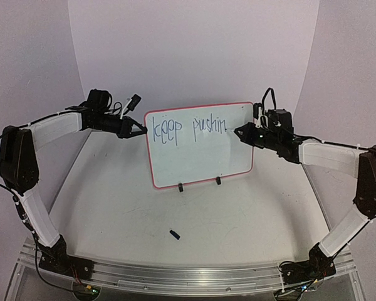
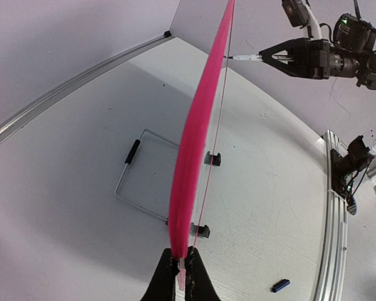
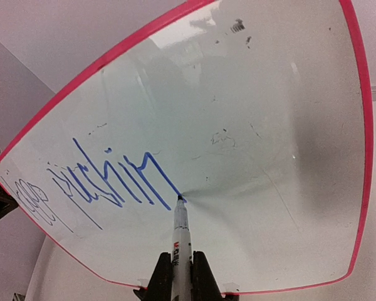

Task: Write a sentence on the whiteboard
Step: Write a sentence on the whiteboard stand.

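small blue object (image 1: 174,234): lying on the table (image 1: 250,219), near edge side
whiteboard (image 1: 200,160): upright, mid-table
left gripper (image 2: 183,266): clamped on its left rim
right gripper (image 3: 182,266): closed around a marker (image 3: 179,241), tip touching the board
sentence (image 1: 187,128): top of the board, reads "keep pushin" (wobbly)

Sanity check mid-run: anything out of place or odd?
A small dark blue piece, likely a marker cap, lies loose on the white table in front of the red-rimmed white whiteboard. Also dark smudges near the board's top edge. Otherwise fine.
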